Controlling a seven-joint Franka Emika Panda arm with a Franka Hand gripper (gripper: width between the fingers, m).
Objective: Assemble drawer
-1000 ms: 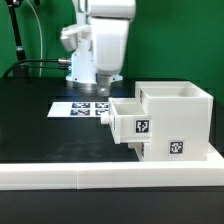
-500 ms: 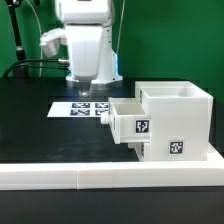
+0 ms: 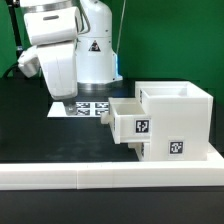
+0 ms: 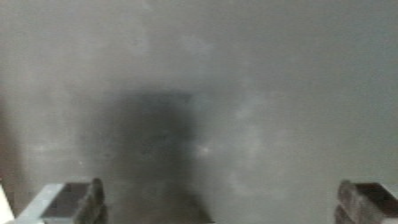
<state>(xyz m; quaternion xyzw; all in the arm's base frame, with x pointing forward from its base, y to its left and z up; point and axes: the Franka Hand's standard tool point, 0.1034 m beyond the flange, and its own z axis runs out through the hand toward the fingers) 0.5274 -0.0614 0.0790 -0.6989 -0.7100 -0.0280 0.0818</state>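
The white box shell [image 3: 178, 122] stands at the exterior view's right, against the white rail. A small knobbed tray [image 3: 128, 120] sits partly pushed into its side, with its tagged front and knob toward the exterior view's left. A second tray shows partly beneath it. My gripper [image 3: 62, 98] hangs over the table at the exterior view's left, well away from the tray. In the wrist view my two fingertips [image 4: 68, 201] stand wide apart over bare dark table, with nothing between them.
The marker board [image 3: 88, 107] lies flat on the black table behind the tray, partly covered by my arm. A long low white rail [image 3: 110, 176] runs along the front edge. A green wall stands behind.
My arm has swung toward the exterior view's left, away from the tray. The shell and tray have not moved.
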